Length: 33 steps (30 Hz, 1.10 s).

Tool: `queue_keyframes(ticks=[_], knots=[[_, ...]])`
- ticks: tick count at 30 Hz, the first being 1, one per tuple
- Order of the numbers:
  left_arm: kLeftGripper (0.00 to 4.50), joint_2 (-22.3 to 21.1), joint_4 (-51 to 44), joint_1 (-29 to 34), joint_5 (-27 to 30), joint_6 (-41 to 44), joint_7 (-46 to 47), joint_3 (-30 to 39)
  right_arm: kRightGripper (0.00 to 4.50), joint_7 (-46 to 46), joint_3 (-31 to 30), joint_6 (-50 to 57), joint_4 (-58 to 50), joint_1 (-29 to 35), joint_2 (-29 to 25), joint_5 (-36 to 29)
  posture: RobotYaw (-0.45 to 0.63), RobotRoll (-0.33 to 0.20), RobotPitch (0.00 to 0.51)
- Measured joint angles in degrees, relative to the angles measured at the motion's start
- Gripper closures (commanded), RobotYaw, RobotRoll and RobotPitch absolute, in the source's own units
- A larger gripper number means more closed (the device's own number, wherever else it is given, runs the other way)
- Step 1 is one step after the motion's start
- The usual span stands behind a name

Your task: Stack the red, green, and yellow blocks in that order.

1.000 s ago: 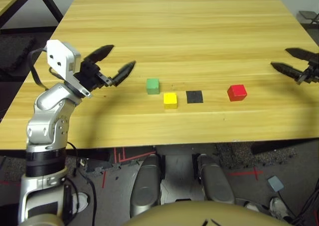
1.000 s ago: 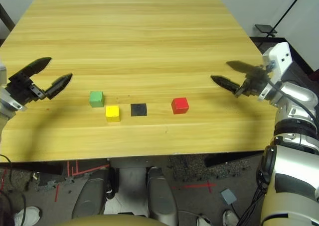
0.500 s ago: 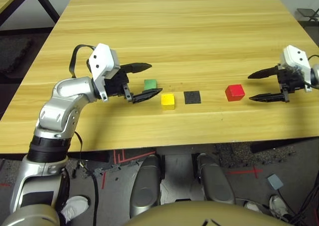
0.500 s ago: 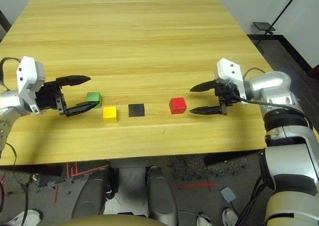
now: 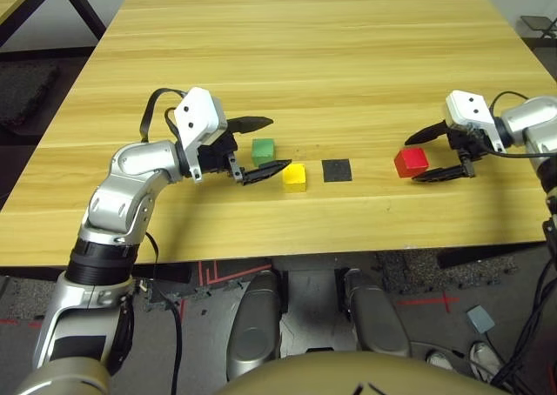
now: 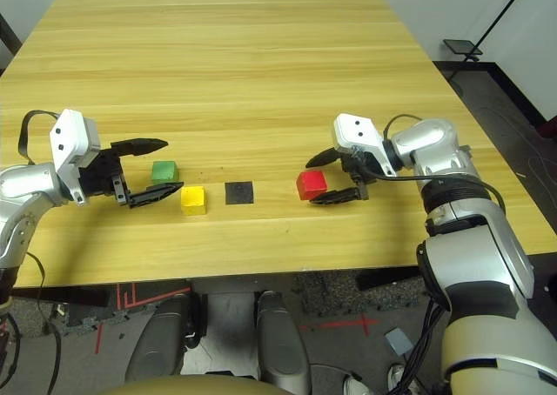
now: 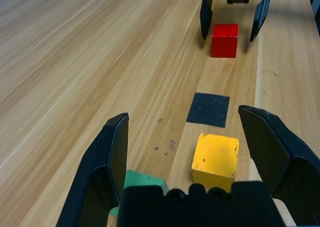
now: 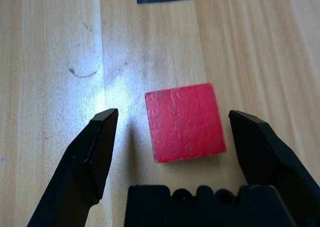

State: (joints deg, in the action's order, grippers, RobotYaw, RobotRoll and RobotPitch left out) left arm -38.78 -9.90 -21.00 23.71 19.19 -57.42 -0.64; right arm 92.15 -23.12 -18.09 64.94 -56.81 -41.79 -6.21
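Note:
Near the table's front edge, the green block [image 5: 263, 149], the yellow block [image 5: 295, 177] and the red block [image 5: 411, 162] lie in a row from left to right. My left gripper [image 5: 281, 142] is open, held well above the green block [image 7: 142, 182]. The yellow block [image 7: 215, 158] lies just beyond. My right gripper [image 6: 311, 183] is open around the red block [image 8: 184, 121], with a gap showing on each side.
A flat black square patch [image 5: 337, 170] lies on the wooden table [image 5: 313, 56] between the yellow and red blocks. The table's front edge runs close in front of the blocks. A dark floor and another table's leg show past the left edge.
Both arms have swung inward and low. The left gripper came from the far left to hover above the green block. The right gripper slid in around the red block, its fingers still as wide apart.

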Motion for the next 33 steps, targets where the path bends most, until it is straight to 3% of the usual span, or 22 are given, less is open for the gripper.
queue_keyframes(ticks=[5,6,10,21,33], knots=[[0.00,-0.2,0.0,-0.1,-0.3,0.1,0.0,0.0,2.29,-0.3,2.4,-0.5,1.5,-1.0,1.3,3.4,0.31,-0.113,0.138],[0.00,-0.3,0.0,-0.3,-0.3,0.2,0.0,0.0,2.44,-0.4,3.4,-0.2,1.5,-1.2,2.1,3.5,0.32,-0.112,0.138],[0.00,-0.5,-0.5,-1.0,-0.3,0.7,0.0,0.0,2.44,-0.2,5.4,2.0,0.3,-2.1,4.5,3.7,0.32,-0.117,0.140],[0.00,-0.7,-0.8,-2.8,-0.7,1.6,0.6,0.0,2.44,-0.4,5.2,16.7,-16.3,-1.3,12.1,3.5,0.36,-0.130,0.139],[0.00,-0.9,-3.7,-0.2,-0.7,2.9,3.9,1.2,2.44,-4.0,3.6,18.1,-15.9,-0.6,16.8,7.5,0.42,-0.135,0.150]])
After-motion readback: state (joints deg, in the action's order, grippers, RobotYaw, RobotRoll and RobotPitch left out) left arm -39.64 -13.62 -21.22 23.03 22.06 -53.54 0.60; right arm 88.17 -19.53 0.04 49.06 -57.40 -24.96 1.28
